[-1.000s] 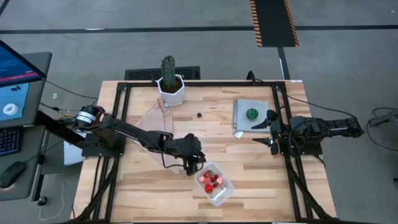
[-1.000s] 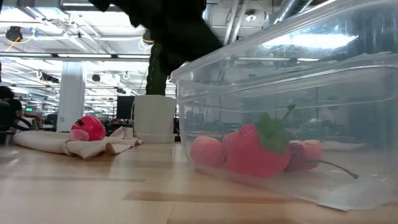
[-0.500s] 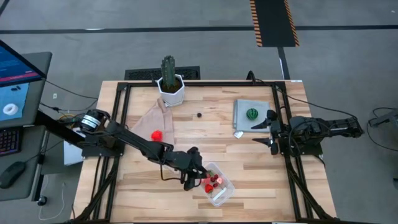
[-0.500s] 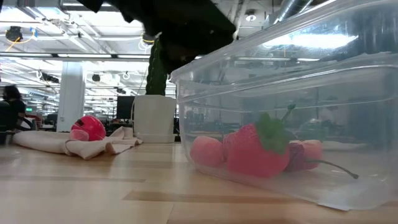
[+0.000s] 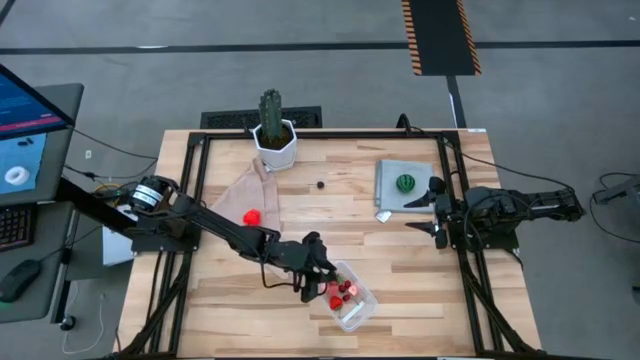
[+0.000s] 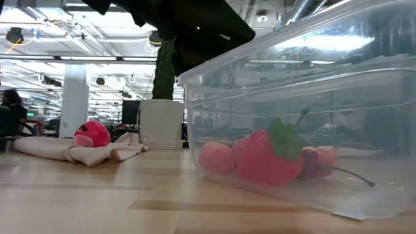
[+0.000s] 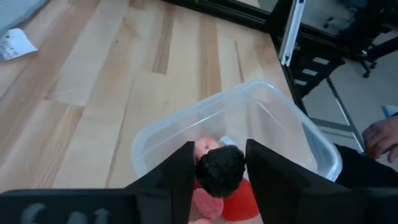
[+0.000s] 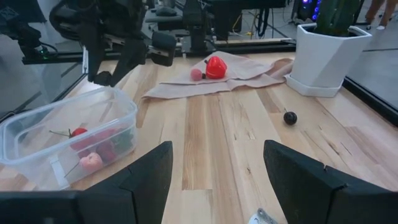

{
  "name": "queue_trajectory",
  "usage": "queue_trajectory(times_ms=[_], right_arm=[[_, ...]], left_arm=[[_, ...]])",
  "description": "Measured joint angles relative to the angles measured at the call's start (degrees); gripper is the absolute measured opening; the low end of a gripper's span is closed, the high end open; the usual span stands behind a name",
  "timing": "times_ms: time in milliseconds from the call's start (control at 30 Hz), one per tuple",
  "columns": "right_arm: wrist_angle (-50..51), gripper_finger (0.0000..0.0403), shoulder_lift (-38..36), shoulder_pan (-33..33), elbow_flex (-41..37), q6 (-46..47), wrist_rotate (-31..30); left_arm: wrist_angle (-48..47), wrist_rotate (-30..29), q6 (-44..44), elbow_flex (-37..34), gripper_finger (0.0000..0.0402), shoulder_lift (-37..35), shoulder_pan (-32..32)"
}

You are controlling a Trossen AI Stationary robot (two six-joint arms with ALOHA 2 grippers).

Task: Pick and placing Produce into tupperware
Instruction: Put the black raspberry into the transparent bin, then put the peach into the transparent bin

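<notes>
Two arms are showing from above, your left gripper (image 5: pixel 318 278) hanging over the tub (image 5: pixel 346 296) while the right gripper (image 5: pixel 432 207) is waiting spread wide, and your left wrist is showing it pinching a dark berry (image 7: pixel 220 169) that risks bouncing out if you're releasing high.

You are working over a grey floor (image 5: pixel 300 70); ceiling lights (image 6: pixel 58 32) are glowing, a monitor (image 5: pixel 25 130) is running beside the left arm's base.
</notes>
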State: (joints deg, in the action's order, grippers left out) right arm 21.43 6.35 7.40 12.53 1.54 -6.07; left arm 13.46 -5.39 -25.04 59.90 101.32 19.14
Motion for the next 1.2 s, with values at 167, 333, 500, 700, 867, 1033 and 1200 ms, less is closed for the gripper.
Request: queue_trajectory(times_ms=[167, 333, 500, 700, 867, 1033, 1200], right_arm=[[0.00, 0.0276, 0.00, 0.00, 0.00, 0.00, 0.00], [0.00, 0.0276, 0.00, 0.00, 0.00, 0.00, 0.01], [0.00, 0.0276, 0.00, 0.02, 0.00, -0.02, 0.00], [0.00, 0.0276, 0.00, 0.00, 0.00, -0.02, 0.02], [0.00, 0.0276, 0.00, 0.01, 0.00, 0.01, 0.02], [0.00, 0.0276, 0.00, 0.01, 0.00, -0.01, 0.01], [0.78, 0.0276, 0.00, 0.00, 0.00, 0.00, 0.02]], left_arm=[[0.54, 0.28, 0.46, 0.00, 0.0166, 0.00, 0.49], [1.17, -0.09, 0.75, 0.00, 0.0189, 0.00, 0.57], [3.12, -0.15, 1.00, 0.00, 0.0192, -0.30, 0.54], [-1.43, -1.55, 2.48, -0.04, 0.0193, -4.76, 0.37], [-12.71, -12.24, 3.89, -0.02, 0.0193, -11.68, 1.18], [-28.70, -24.99, -1.01, -0.16, 0.0193, -18.37, 3.77], [-42.86, -35.61, -14.89, -1.00, 0.0193, -22.05, 8.43]])
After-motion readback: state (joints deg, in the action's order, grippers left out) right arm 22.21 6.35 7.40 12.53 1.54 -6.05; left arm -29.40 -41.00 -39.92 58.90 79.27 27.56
